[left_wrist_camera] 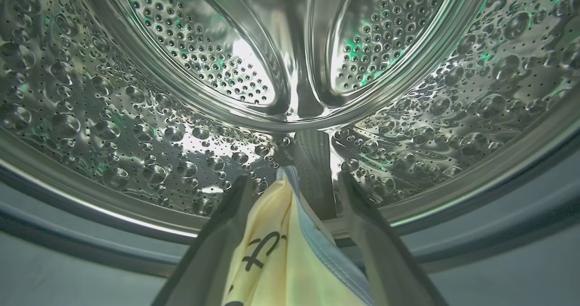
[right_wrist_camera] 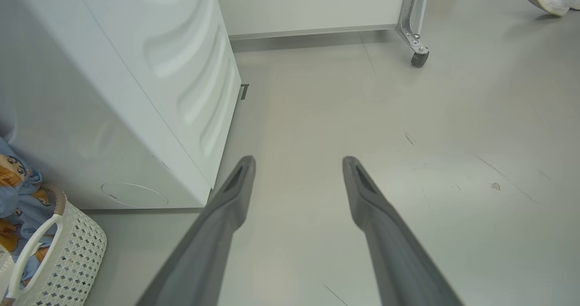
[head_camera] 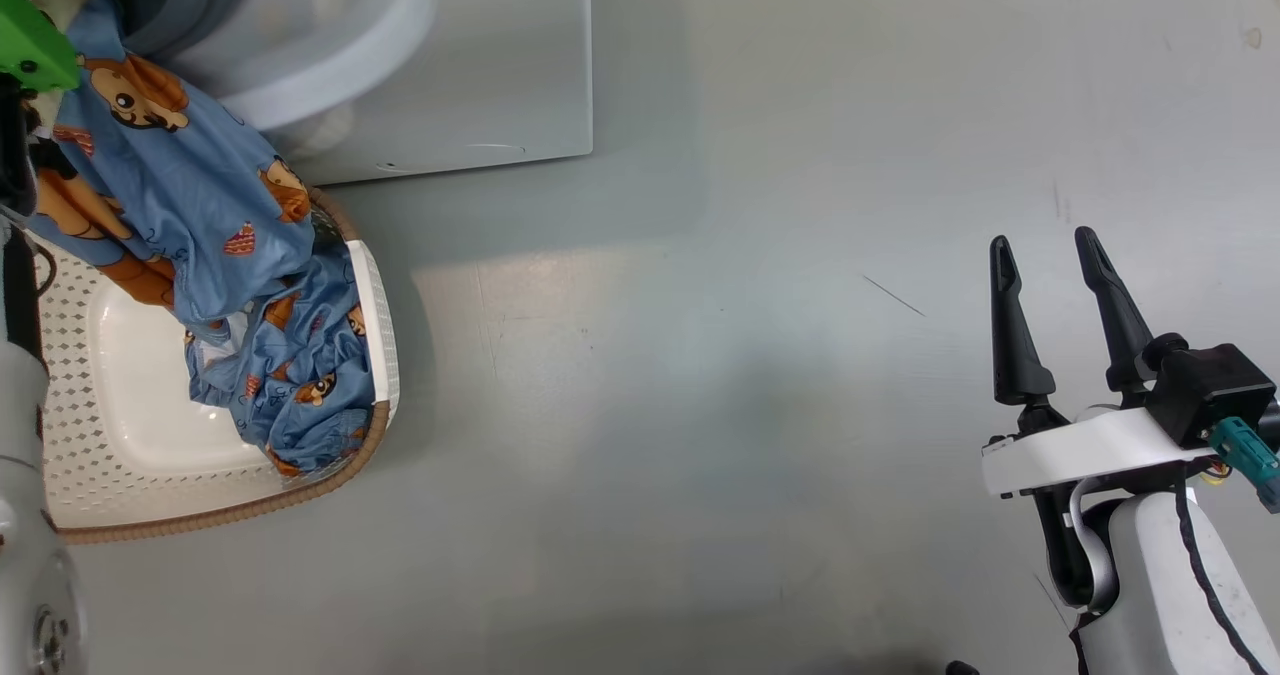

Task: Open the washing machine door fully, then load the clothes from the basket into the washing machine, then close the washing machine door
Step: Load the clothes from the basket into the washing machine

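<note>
left gripper (left_wrist_camera: 295, 178) spread, clothes (left_wrist_camera: 267, 269) between its fingers (left_wrist_camera: 213, 251) (inside washing machine (left_wrist_camera: 136, 115)) | right gripper (head_camera: 1043, 240) spread above floor (head_camera: 700, 405)

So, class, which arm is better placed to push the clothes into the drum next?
Left. The left end effector sits open inside the drum, cream cloth between its fingers. The right end effector hangs open over bare floor, apart from the basket and blue garment.

Bright even light; green glints and glare on the drum (left_wrist_camera: 136, 115); soft shadows on the floor (head_camera: 750, 405).
</note>
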Robot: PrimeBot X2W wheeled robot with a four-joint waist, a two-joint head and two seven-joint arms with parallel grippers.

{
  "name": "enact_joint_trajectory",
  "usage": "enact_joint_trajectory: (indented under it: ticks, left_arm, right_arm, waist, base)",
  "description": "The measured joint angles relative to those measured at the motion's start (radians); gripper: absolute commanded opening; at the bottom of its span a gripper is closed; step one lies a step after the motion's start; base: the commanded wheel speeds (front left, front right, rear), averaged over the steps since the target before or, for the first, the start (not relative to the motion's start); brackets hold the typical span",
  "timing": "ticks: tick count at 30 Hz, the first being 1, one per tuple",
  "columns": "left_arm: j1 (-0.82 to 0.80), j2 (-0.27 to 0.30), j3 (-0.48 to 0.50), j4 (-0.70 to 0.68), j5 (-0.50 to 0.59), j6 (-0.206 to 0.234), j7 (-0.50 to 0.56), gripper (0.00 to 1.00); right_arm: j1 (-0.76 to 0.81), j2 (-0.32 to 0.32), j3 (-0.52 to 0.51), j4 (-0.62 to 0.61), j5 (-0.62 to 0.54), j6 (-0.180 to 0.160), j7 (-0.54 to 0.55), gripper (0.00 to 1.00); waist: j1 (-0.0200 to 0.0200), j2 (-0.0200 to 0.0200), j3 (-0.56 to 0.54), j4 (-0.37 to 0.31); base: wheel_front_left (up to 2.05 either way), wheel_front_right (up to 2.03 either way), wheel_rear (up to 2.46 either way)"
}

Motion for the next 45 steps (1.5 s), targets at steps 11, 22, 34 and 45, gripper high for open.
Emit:
enact_joint_trajectory:
  ticks: [11, 22, 34, 45]
  left_arm:
    - [0.079, -0.021, 0.001, 0.041, -0.059, 0.000, -0.026, 1.00]
    - [0.160, -0.038, -0.012, 0.016, -0.096, 0.000, -0.061, 1.00]
    - [0.314, -0.039, -0.001, -0.111, -0.114, 0.000, -0.073, 1.00]
    - [0.454, -0.057, 0.066, -0.318, -0.108, 0.000, -0.073, 1.00]
  right_arm:
    - [0.002, 0.000, -0.016, 0.012, 0.003, 0.000, 0.000, 1.00]
    - [0.021, 0.000, -0.016, 0.020, 0.006, 0.000, 0.000, 1.00]
    - [0.026, 0.000, -0.018, 0.006, 0.007, 0.000, 0.000, 1.00]
    - [0.027, -0.001, -0.017, -0.002, 0.007, 0.000, 0.000, 1.00]
  waist:
    - [0.0000, 0.0000, -0.068, 0.014]
    - [0.0000, 0.0000, -0.132, 0.032]
    - [0.0000, 0.0000, -0.123, 0.043]
    - [0.0000, 0.0000, -0.110, 0.050]
  base:
    - [0.00, 0.00, 0.00]
    - [0.00, 0.00, 0.00]
    - [0.00, 0.00, 0.00]
    - [0.00, 0.00, 0.00]
